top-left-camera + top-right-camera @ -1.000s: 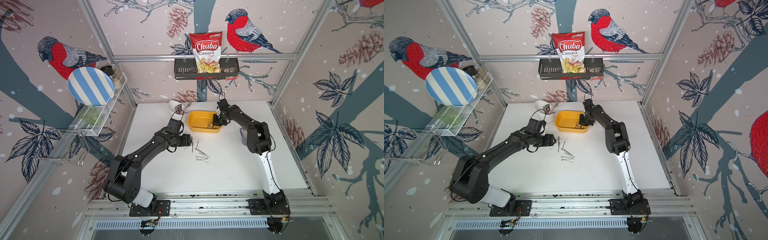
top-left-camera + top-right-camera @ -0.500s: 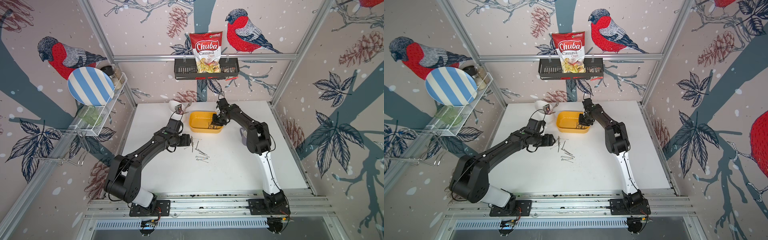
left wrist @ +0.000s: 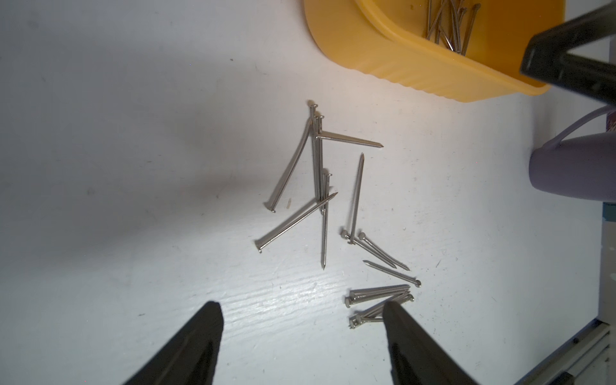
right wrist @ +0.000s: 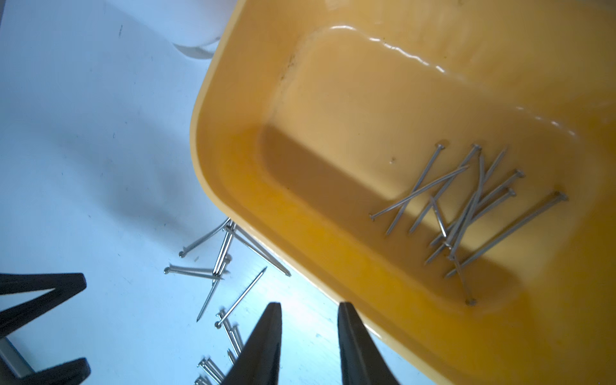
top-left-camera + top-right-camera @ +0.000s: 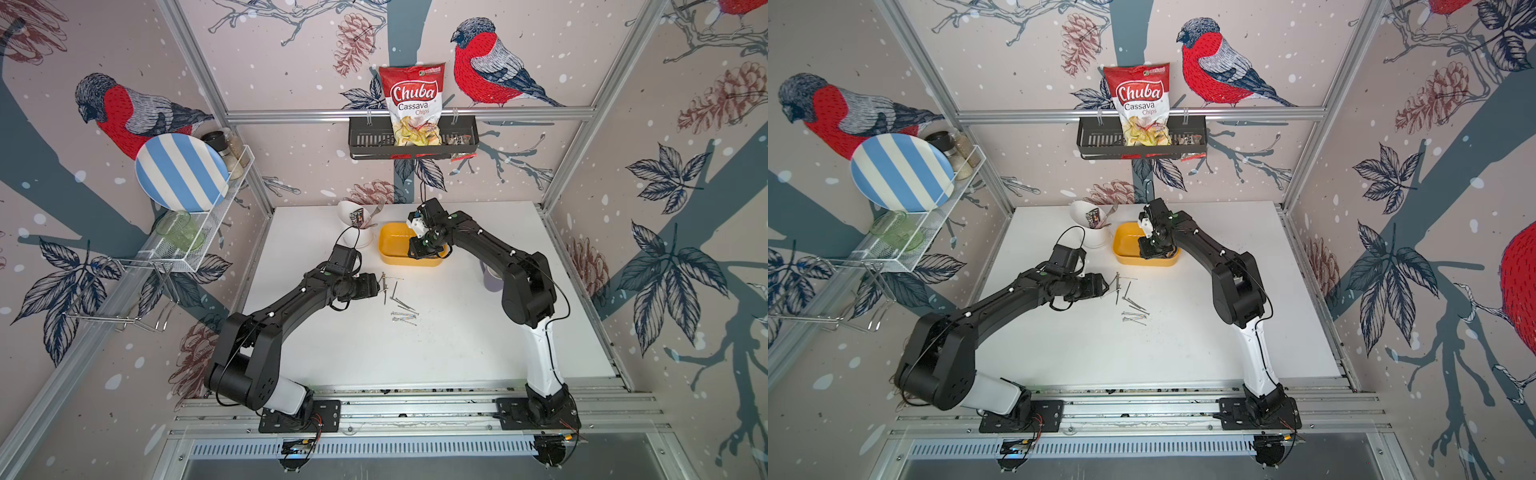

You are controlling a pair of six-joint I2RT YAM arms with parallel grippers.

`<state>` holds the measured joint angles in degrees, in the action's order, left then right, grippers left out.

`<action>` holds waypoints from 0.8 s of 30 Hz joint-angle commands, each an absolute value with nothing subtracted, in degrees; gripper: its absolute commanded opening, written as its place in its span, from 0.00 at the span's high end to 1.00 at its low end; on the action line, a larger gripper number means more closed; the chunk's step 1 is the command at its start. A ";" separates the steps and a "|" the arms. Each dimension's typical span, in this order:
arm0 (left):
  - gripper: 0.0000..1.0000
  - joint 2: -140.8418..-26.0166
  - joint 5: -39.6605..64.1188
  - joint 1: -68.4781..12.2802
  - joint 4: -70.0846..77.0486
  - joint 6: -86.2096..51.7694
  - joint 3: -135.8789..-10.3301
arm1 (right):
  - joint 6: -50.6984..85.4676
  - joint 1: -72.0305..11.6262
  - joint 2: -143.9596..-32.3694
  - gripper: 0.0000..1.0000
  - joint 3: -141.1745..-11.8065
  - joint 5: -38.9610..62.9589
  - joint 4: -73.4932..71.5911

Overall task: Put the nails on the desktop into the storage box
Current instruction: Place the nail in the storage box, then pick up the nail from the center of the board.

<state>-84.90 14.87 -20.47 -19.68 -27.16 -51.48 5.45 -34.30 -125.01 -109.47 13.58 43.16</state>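
At the far left of both top views a blue-striped plate leans in a wire rack on the wall. Right of it, the left arm reaches across the white desktop toward the centre of the frame. Its wrist view shows the left gripper with jaws spread wide and nothing between them, just beside the scattered nails; one fingertip overlaps the nearest small bundle in that view. These nails lie flat near the middle of the desktop, some crossed over each other, some in a tight parallel bunch, all outside the box. Above them in the frame, at upper centre, a white cutlery cup stands just left of the yellow storage box; whether the two touch cannot be told. The right gripper hangs over the right part of the box, its jaws a narrow gap apart and holding nothing. Inside the box the stored nails lie in a crossed heap on the floor toward one end. Further right, a lilac mug shows partly behind the right arm.
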 commanded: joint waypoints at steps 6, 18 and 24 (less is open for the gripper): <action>0.22 -84.17 16.72 -19.52 -17.22 -30.72 -49.53 | -7.39 -39.73 -122.87 0.60 -102.97 16.52 34.81; 0.22 -79.92 14.45 -18.58 -21.91 -28.82 -48.72 | -14.40 -43.33 -125.36 0.54 -97.89 7.21 25.17; 0.21 -79.09 14.94 -17.40 -22.61 -27.97 -47.87 | -15.31 -43.07 -128.02 0.54 -99.35 5.43 25.59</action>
